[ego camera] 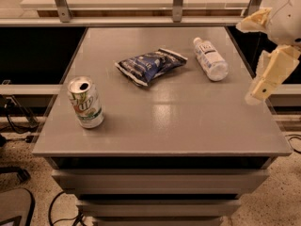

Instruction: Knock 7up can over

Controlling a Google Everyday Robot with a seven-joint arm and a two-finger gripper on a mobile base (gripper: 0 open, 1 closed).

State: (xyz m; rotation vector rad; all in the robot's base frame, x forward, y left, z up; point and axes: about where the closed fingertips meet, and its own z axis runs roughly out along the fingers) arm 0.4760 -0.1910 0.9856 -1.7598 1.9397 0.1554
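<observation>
Far right of frame, my gripper (pixel 246 62) hangs spread wide and empty, well apart from the upright 7up can (pixel 85 102) at left, so I reckon the approach has only just begun.

So the 7up can (pixel 85 102) stands upright near the front-left corner of the desk (pixel 178 126). It has a silver top with an open tab hole, and white and green sides. The tool (pixel 265 60) hangs way over at the desk's right edge, well apart from it.
</observation>
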